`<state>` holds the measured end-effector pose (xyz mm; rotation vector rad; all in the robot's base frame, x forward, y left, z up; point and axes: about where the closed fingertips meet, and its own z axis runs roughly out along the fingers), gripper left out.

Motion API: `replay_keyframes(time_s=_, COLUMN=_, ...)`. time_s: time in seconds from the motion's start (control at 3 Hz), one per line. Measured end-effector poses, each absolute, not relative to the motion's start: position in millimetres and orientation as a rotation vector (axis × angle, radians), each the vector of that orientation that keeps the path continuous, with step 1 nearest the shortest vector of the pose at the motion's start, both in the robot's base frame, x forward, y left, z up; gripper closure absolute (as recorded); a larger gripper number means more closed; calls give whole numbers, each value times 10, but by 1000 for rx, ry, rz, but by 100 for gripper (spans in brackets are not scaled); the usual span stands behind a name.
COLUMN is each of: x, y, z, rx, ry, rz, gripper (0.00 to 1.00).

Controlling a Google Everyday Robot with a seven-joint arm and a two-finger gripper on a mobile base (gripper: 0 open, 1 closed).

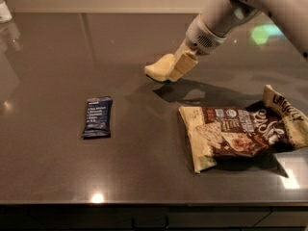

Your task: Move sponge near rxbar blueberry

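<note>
Dark countertop point(57, 167): gripper point(175, 70) clamped on sponge point(158, 69), mid-table toward the back. rxbar blueberry point(97, 117) lies flat, well apart to front-left. Chip bag point(240, 131) at right.

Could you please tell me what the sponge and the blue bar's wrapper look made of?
Pale yellow wavy sponge, held in the pincer at centre back: matte, probably soft foam. Flat dark blue snack-bar wrapper: thin, slightly shiny film, likely plastic, crimped ends.
</note>
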<state>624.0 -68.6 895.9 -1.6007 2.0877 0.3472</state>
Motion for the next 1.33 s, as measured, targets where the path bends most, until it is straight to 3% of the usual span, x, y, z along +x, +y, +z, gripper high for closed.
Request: replay_keyframes(time_s=1.33, x=5574, y=275, z=8865, rx=-1762, ry=1936, rz=544, gripper=100)
